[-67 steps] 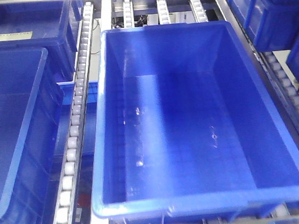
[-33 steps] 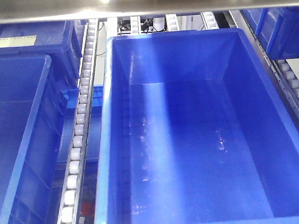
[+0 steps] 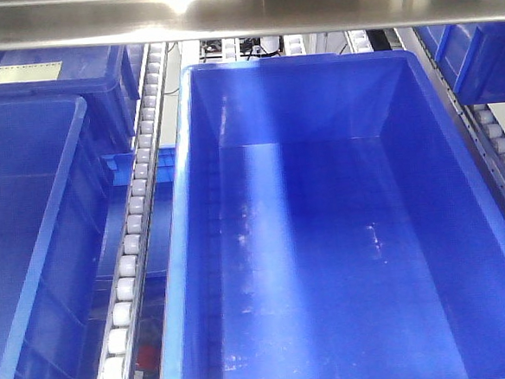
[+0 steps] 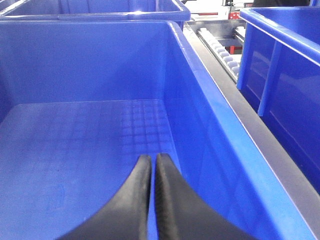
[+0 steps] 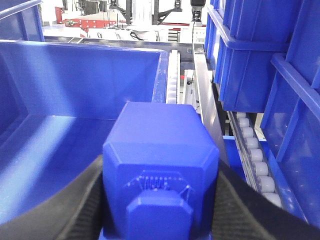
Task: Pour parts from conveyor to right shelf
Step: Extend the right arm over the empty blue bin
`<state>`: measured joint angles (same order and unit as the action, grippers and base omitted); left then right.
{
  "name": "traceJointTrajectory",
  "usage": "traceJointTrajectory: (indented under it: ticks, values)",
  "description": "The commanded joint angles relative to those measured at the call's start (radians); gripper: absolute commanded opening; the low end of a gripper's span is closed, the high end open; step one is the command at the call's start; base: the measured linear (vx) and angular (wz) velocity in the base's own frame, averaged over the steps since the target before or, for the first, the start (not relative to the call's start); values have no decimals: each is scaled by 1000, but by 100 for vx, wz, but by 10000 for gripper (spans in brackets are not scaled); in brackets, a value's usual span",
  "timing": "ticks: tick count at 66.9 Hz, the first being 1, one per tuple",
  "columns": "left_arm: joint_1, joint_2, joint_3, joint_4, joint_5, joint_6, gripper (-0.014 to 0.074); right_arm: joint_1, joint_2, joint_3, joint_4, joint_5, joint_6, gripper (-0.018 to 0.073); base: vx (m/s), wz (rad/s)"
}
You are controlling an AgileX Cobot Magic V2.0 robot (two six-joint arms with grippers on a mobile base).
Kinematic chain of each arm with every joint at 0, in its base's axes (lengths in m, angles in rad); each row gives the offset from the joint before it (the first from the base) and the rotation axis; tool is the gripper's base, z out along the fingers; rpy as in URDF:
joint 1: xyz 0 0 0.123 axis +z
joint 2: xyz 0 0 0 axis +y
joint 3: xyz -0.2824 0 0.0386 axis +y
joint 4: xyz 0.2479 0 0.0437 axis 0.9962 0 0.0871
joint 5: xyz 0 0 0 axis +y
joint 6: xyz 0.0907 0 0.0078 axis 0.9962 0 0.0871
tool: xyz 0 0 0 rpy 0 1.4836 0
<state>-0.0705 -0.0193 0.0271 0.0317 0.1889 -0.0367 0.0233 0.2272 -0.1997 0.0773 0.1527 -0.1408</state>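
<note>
The right end effector [image 5: 160,200] is clamped on the block [image 5: 161,165], held above the tub's [image 5: 75,75] near edge. Released here, it may bounce out beyond onto the rollers [image 5: 252,150]. The left end effector [image 4: 151,195] is closed, empty.

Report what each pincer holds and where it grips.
The right pincer holds the blue block, fingers clamping its two opposite side faces, over a blue tub. The left pincer is shut and empty.

A stainless-steel shelf [image 3: 240,12] is carrying deep blue tubs [image 3: 324,228] that are sitting on rails of white rollers [image 3: 137,215], another tub [image 3: 31,240] alongside.
</note>
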Motion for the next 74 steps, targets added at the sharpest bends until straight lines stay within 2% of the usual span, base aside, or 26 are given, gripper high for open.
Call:
traceJointTrajectory:
  ticks: [1,37,46,50,58,64,74]
  values:
    - [-3,-4,-18,-2,-70,-7,-6,-4,9,-30,-2,-83,-10,-2,0,0]
    - [-3,-4,-18,-2,-70,-7,-6,-4,9,-30,-2,-89,-6,-2,0,0]
    - [-3,-4,-18,-2,-70,-7,-6,-4,9,-34,52,-84,48,-2,0,0]
    - [-3,-4,-18,-2,-70,-7,-6,-4,9,-63,61,-33,43,-2,0,0]
    - [-3,-4,-18,-2,-70,-7,-6,-4,61,-169,63,79,-57,-2,0,0]
    - [-3,-4,-18,-2,-70,-7,-6,-4,152,-268,106,162,-151,-2,0,0]
    - [-3,-4,-18,-2,-70,-7,-6,24,361,-407,261,212,-324,-2,0,0]
